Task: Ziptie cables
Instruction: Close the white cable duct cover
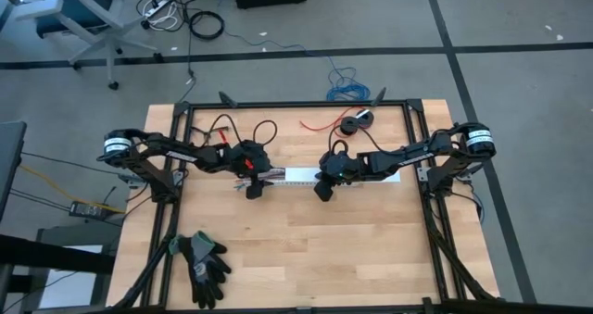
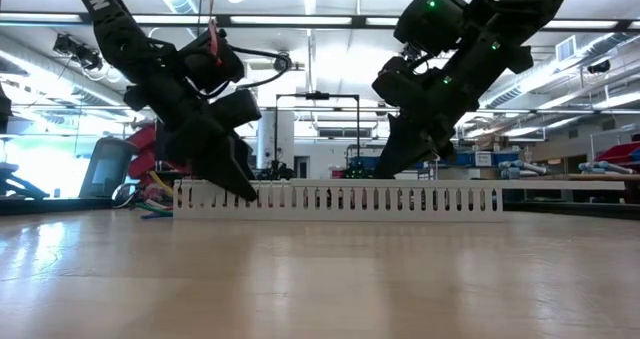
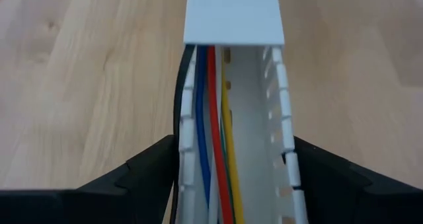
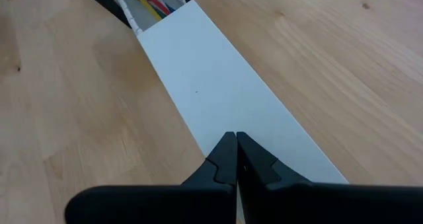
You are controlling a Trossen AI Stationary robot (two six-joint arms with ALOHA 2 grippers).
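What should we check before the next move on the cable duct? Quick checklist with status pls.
1. Left gripper straddling the slotted duct, one finger on each side wall: ok.
2. Cables lying inside the duct channel: mostly ok; a black wire runs along the outside of the wall: not ok.
3. Cover seated over the duct: ok on the right part; the end at the left gripper is uncovered.
4. Right gripper shut, tips resting on the cover: ok.
5. Duct flat on the table: ok in the low view.
6. Ziptie present: cannot tell; none visible.
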